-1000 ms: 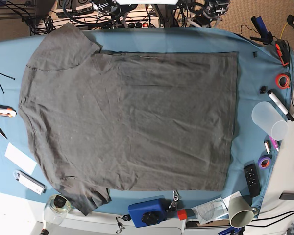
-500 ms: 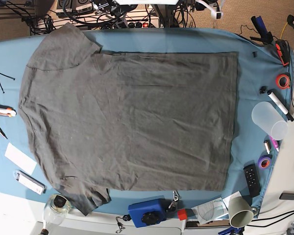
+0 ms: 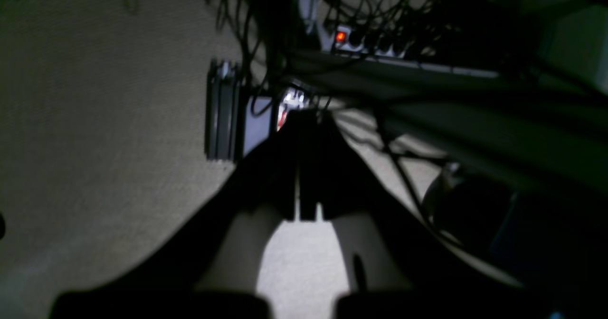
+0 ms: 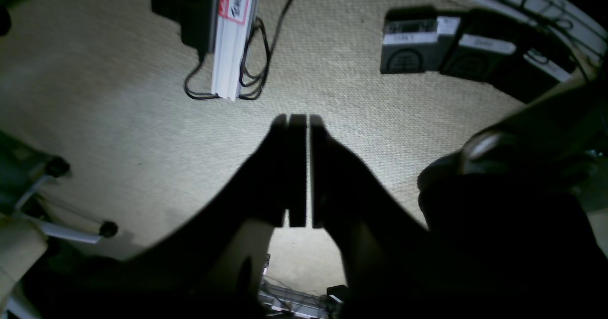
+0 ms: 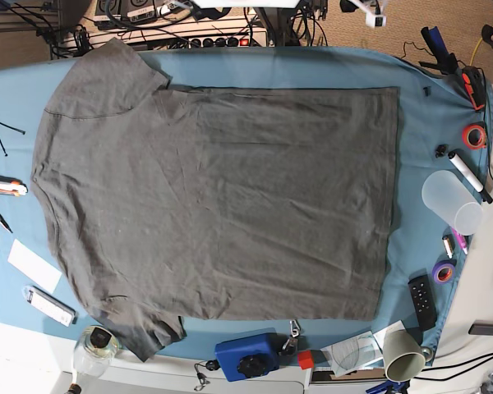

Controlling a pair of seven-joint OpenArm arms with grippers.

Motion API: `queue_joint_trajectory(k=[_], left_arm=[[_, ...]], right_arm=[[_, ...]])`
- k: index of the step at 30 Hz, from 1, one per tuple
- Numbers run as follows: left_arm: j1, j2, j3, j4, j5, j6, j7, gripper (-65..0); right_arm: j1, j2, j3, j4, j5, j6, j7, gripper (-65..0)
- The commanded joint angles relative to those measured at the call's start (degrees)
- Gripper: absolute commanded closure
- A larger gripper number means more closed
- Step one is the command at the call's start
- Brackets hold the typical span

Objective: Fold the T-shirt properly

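Observation:
The dark grey T-shirt [image 5: 222,205] lies spread flat on the blue table cloth [image 5: 419,164] in the base view. Its sleeves are at the upper left and lower left, and its straight hem runs down the right side. Neither wrist view shows it. My left gripper [image 3: 308,119] is shut with nothing in it, hanging over beige carpet and a tangle of cables beyond the table. My right gripper [image 4: 299,119] is also shut and empty, above carpet with grey boxes on it. Neither gripper shows over the table in the base view.
Right of the shirt are a translucent cup [image 5: 450,199], a marker [image 5: 470,176], an orange tape roll [image 5: 475,135], a purple tape roll [image 5: 443,272] and a remote [image 5: 421,302]. A blue device [image 5: 248,355] and a paper cup [image 5: 403,355] sit at the front edge. Cutters [image 5: 4,188] lie left.
The shirt has not moved. At the top edge of the base view, the dark arm parts have withdrawn and a small white arm part has shifted right.

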Motion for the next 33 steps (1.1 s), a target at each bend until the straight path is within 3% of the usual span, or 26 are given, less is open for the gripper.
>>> queue_joint_trajectory(k=[1,8,12,15,20,26,33], left_arm=[[1.44,-0.72,-0.07,0.35,0.00,-0.59,-0.59,0.0],[9.11,-1.97,-0.07,8.81,-0.15,-0.66,-0.59,0.0],[14.38,-2.60,-0.07,15.61,-4.09,-0.61,-0.59,0.0],[17.86,-3.19,-0.07,20.37,-8.13,-0.61,-0.59,0.0],[23.52,-3.30,-0.07,29.46,-10.54,-0.68,-0.57,0.0],[31.65,-3.30,-0.07,40.81,-11.63,-0.68,-0.57,0.0],[39.95,-3.30,-0.09,53.07,-16.17,-0.68,-0.55,0.0]], right_arm=[[-1.27,0.63,0.11,2.10,-0.02,-0.04,0.48,-1.9],[-10.73,5.44,0.13,18.60,-0.04,-4.59,-2.54,-1.9],[-16.68,8.57,0.85,28.46,-0.02,-10.01,-5.35,-1.9],[-21.11,9.97,3.58,35.17,-0.02,-12.00,-7.28,-1.9],[-28.41,10.19,11.32,46.25,2.62,-11.98,-12.35,-1.9],[-35.50,10.19,19.98,59.89,8.22,-11.56,-23.12,-1.9],[-42.05,10.16,29.66,73.16,15.04,-1.51,-27.12,-1.9]])
